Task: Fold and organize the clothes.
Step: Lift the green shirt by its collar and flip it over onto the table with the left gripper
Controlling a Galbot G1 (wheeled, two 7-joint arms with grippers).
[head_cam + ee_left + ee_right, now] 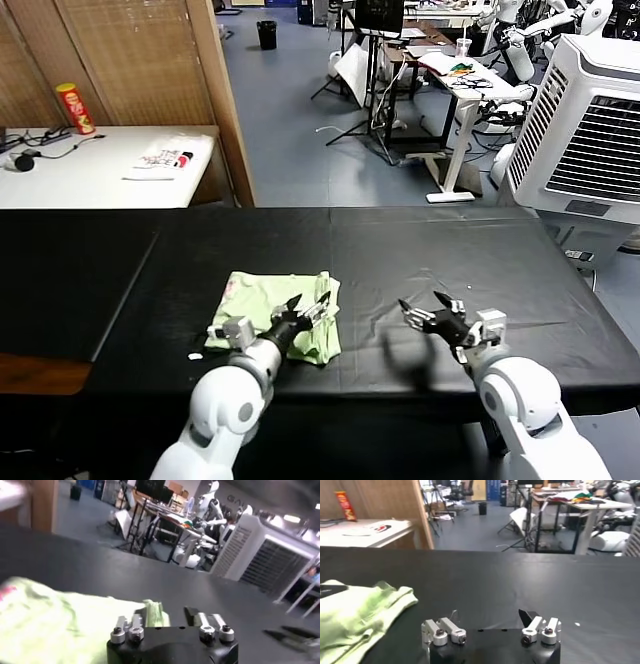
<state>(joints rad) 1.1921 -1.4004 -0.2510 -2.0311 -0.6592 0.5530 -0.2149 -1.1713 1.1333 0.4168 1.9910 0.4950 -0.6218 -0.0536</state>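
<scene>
Folded polo shirt (278,315) flat on black bench (420,250); left hand (309,305) spread above its edge, right hand (427,305) spread, well apart.

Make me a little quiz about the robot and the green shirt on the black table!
1. True or false: the shirt lies spread out flat with both sleeves showing.
2. Which gripper is over the shirt? A) left gripper B) right gripper C) both
3. Fill in: the right gripper hangs over the bare black ____, holding nothing.

Key
1. False: it is folded into a small bundle.
2. A: the left gripper is at the bundle's right edge, jaws apart; the right gripper is off to the side.
3. table
</scene>
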